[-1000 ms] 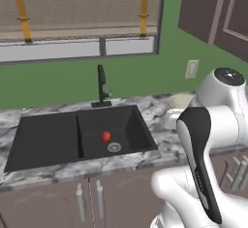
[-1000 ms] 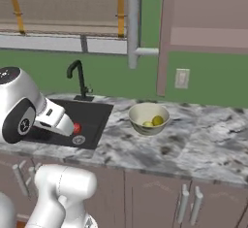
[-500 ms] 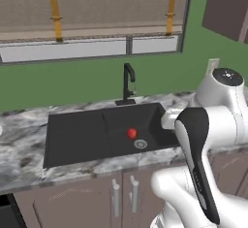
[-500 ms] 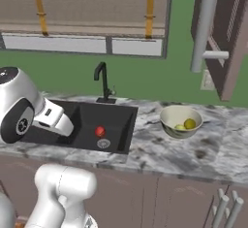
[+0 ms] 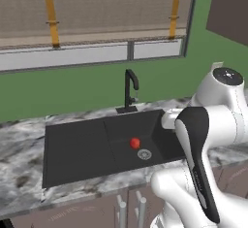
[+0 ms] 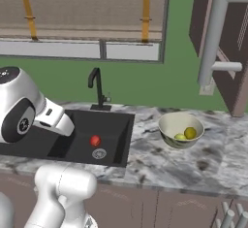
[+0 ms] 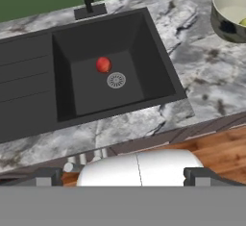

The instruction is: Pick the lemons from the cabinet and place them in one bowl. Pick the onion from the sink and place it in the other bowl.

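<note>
The arm (image 5: 213,125) is built of glossy white, rounded shells, with a long dark grey oval panel set into one forearm link. Its joints end in round dark grey caps ringed with small pale dots. Two small dark grey fingers (image 7: 45,176) are blocky and square-edged.

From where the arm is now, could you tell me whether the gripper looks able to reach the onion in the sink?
Probably yes: the onion lies bare on the sink floor beside the drain, nothing covering it, and the open gripper looks down at it from above.
</note>
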### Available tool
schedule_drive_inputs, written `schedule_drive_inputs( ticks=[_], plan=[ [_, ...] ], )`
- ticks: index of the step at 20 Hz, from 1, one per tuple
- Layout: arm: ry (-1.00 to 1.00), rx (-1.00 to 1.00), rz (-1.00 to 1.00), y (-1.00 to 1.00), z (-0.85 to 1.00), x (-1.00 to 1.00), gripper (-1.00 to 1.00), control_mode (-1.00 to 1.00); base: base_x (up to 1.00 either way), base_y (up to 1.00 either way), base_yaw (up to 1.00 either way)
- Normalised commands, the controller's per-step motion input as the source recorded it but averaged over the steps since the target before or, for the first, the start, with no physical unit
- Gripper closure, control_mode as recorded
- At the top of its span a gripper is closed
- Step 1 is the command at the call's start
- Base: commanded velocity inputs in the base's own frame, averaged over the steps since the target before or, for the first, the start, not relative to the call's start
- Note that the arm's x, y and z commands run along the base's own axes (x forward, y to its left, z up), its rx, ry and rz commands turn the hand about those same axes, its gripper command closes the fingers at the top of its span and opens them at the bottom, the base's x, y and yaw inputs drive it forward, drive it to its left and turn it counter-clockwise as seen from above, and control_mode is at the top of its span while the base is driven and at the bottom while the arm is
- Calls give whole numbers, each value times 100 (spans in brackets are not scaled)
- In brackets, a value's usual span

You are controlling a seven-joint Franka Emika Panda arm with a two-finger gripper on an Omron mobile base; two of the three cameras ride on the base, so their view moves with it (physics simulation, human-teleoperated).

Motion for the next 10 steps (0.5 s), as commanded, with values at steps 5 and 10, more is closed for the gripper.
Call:
schedule_drive_inputs(
  ticks=[5, 10],
  plan=[
    [0, 0, 0, 0, 0, 0, -100, 100, 35, 42, -6],
    [0, 0, 0, 0, 0, 0, -100, 100, 20, 30, -5]
  ],
)
